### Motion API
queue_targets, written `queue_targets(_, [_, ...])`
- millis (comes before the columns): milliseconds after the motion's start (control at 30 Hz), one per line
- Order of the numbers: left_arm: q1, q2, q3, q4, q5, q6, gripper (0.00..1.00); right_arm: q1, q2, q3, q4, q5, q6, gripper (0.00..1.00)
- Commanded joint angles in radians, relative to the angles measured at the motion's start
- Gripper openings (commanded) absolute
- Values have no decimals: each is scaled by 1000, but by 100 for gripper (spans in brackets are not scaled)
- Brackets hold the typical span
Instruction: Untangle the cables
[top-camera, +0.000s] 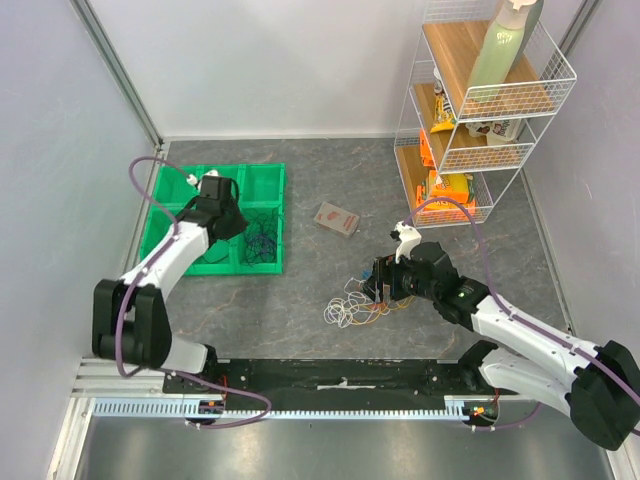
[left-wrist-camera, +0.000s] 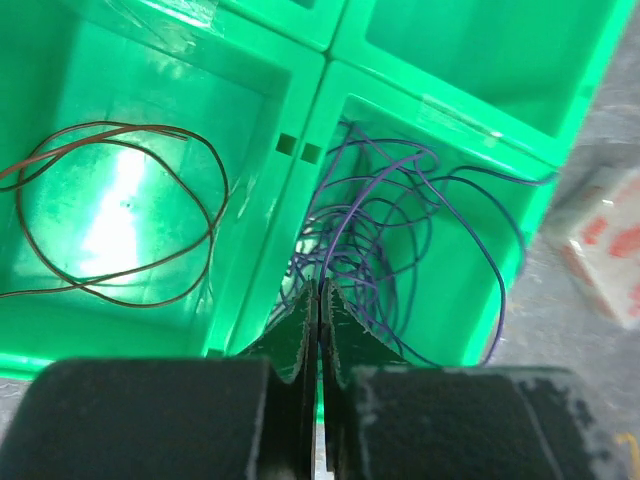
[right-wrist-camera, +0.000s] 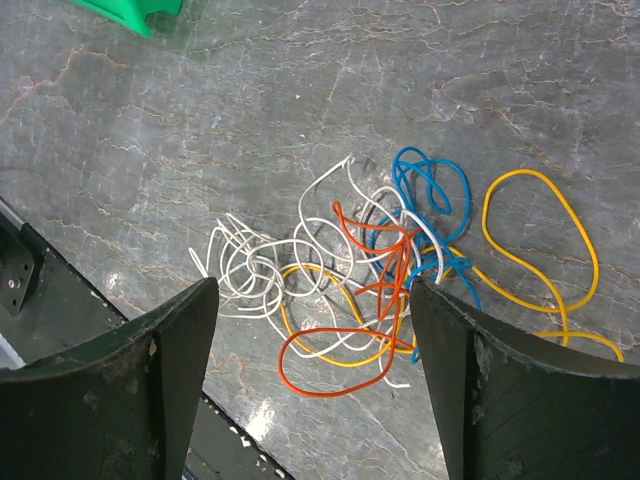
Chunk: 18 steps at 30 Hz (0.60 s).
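Cables (right-wrist-camera: 390, 285) in white, orange, blue and yellow lie knotted on the table (right-wrist-camera: 300, 100) under the right gripper (right-wrist-camera: 312, 290), gaping wide, empty; purple strands (left-wrist-camera: 380, 185) and a brown loop (left-wrist-camera: 222, 195) already occupy separate green bin (left-wrist-camera: 300, 110) compartments; left gripper (left-wrist-camera: 318, 320) pinched shut above purple, grip unclear.

We look down on a grey marbled tabletop (top-camera: 330, 180) closed in by plain white walls: one at the back (top-camera: 280, 60), one on the left (top-camera: 50, 150). A slanted aluminium post (top-camera: 115, 70) marks the corner where they meet. At the far right corner stands a white wire rack (top-camera: 520, 88) with three wooden shelves. The light is even and soft, and in the right wrist view we catch a pale glint (right-wrist-camera: 252, 420) on the tabletop.
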Motion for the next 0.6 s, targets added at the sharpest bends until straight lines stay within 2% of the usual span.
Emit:
queue_targets(0, [-69,122,91,-107,-228,36,2,1,-8,5,46,-16,10,85])
queue_targets(167, [-89,237,141,-99,-158,1,2,2,-14,3,34,-14,10,85])
queue_targets(267, [-92,238,143,-81,-110,13,2,2,-25,-3,27,-5,10,85])
queue_targets(400, [-90,128,99,-49,-73,32,38,1,-26,-9,8,17,-1,85])
queue_targets(467, [-90,60,63,-33,-43,41,48,2,-23,-8,5,24,-4,85])
queue_targets(567, [-90,-30,36,-24,22,64,55,1,-26,-1,-3,56,-2,85])
